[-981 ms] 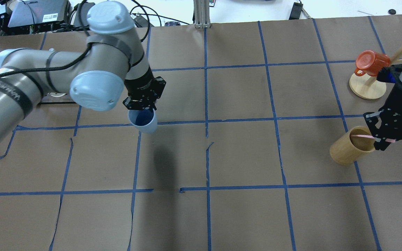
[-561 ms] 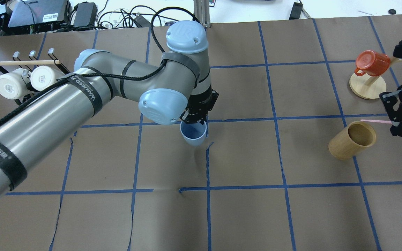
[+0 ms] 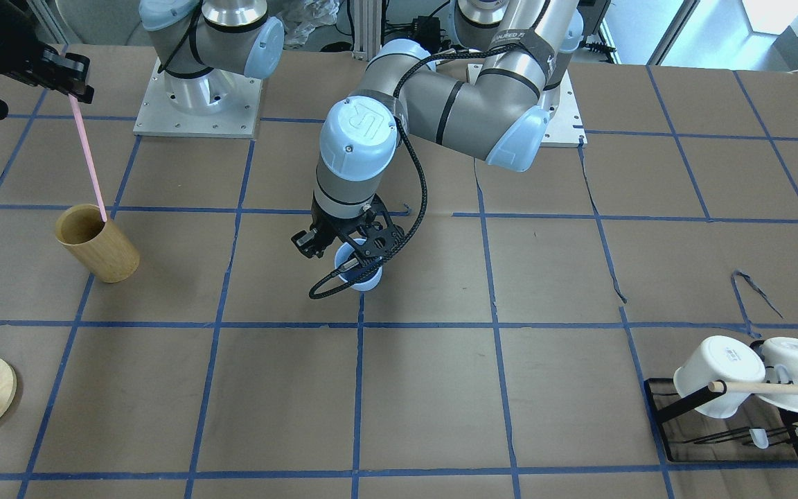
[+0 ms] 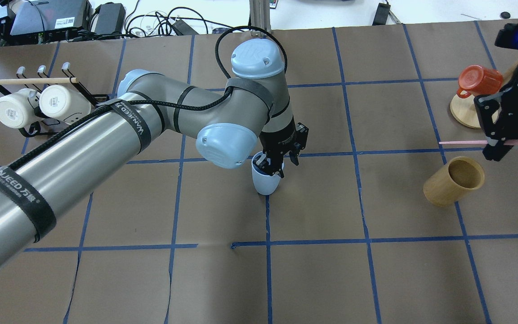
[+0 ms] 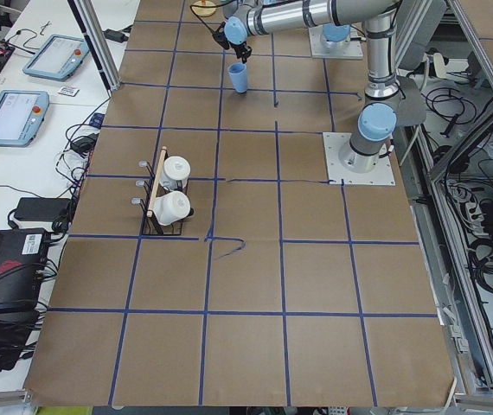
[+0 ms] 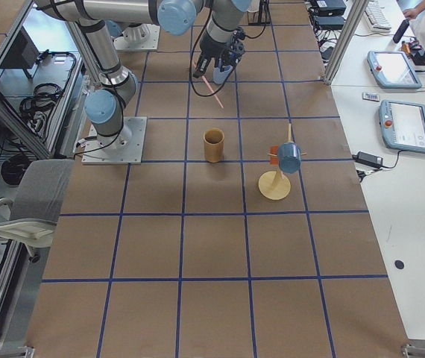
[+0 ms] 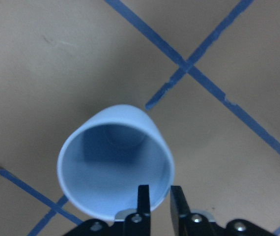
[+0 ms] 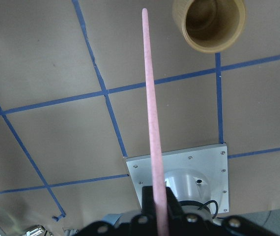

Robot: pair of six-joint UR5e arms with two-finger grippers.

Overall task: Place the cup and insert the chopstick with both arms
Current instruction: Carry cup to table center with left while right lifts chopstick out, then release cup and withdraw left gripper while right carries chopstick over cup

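While upright, cup [image 7: 114, 164] rim between left fingers [image 7: 143, 199].

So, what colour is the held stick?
The chopstick is pale pink, clearest in the right wrist view.

left arm [image 4: 83, 153]: grey metal tubes, round light-blue joint caps [image 4: 225, 146]; black braided cable [image 3: 424, 197] under black straps [image 4: 25, 200], white lettering. right arm [image 3: 222, 52]: same colours. black left gripper [image 7: 158, 196], right gripper [image 4: 496, 143]. square silver base plates [image 3: 163, 121], screws.
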